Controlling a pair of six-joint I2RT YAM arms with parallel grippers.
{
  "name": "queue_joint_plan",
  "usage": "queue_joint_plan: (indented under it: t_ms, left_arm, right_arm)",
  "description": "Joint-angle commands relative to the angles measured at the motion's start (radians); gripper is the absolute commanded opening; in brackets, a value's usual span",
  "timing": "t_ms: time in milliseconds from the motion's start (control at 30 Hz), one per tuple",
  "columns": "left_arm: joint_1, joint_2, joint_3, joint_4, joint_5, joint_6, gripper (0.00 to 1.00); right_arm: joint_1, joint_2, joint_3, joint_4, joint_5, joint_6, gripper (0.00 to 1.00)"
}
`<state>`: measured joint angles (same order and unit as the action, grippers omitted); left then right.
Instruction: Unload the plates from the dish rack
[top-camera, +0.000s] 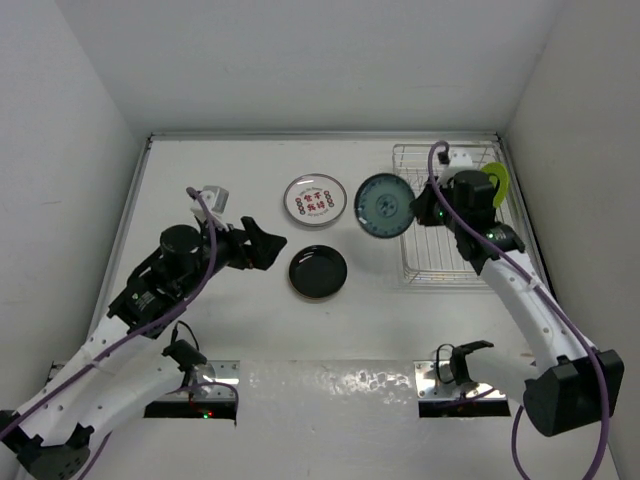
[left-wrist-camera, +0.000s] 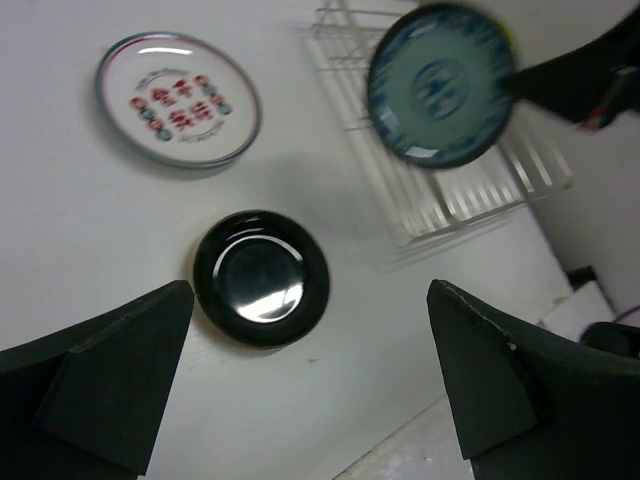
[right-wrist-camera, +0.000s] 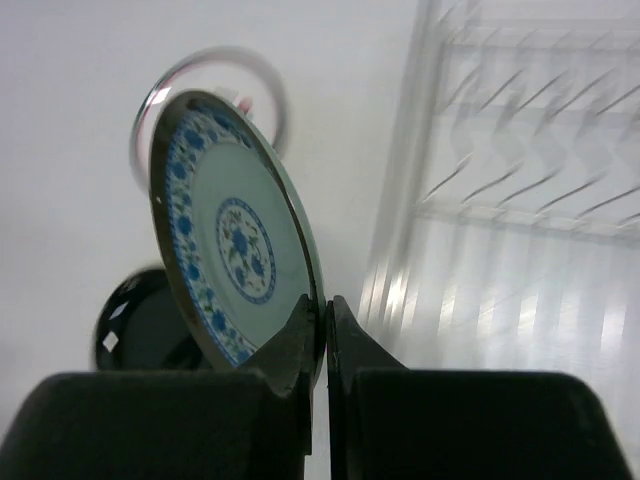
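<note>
The right gripper (right-wrist-camera: 325, 320) was shut on the rim of a blue plate (right-wrist-camera: 235, 255) jutting ahead of its fingers, with the rack (right-wrist-camera: 520, 200) to its right. The set-down probably lay to its left, near the black plate (right-wrist-camera: 140, 325). The left gripper (top-camera: 268, 243) stood wide open and empty.

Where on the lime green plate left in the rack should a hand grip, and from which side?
Pinch the lime green plate at its top rim, coming from above: it seems to stand on edge in the dish rack, so only that thin upper edge is free.
</note>
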<state>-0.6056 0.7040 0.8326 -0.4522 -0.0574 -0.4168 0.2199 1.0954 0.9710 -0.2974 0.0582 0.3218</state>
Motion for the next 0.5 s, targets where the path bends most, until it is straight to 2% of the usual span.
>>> queue_joint_plan:
  t_ms: [0, 33, 100, 267, 367, 467]
  left_arm:
    - [0.007, 0.020, -0.052, 0.202, 0.172, -0.063, 1.00]
    - [0.007, 0.035, -0.062, 0.222, 0.221, -0.076, 1.00]
    - [0.006, 0.083, -0.102, 0.291, 0.276, -0.100, 1.00]
    - [-0.002, 0.170, -0.159, 0.414, 0.301, -0.135, 0.99]
    - [-0.008, 0.209, -0.155, 0.472, 0.295, -0.148, 0.95]
    - [-0.011, 0.250, -0.138, 0.478, 0.259, -0.143, 0.86]
  right_arm:
    - [0.016, -0.028, -0.130, 0.207, -0.429, 0.183, 0.00]
    - [0.038, -0.034, -0.146, 0.228, -0.483, 0.216, 0.00]
    - [0.062, -0.055, -0.181, 0.263, -0.491, 0.237, 0.00]
    - [0.153, -0.074, -0.261, 0.369, -0.511, 0.322, 0.00]
    - [0.200, -0.068, -0.293, 0.414, -0.518, 0.353, 0.00]
    - [0.228, -0.065, -0.316, 0.448, -0.532, 0.376, 0.00]
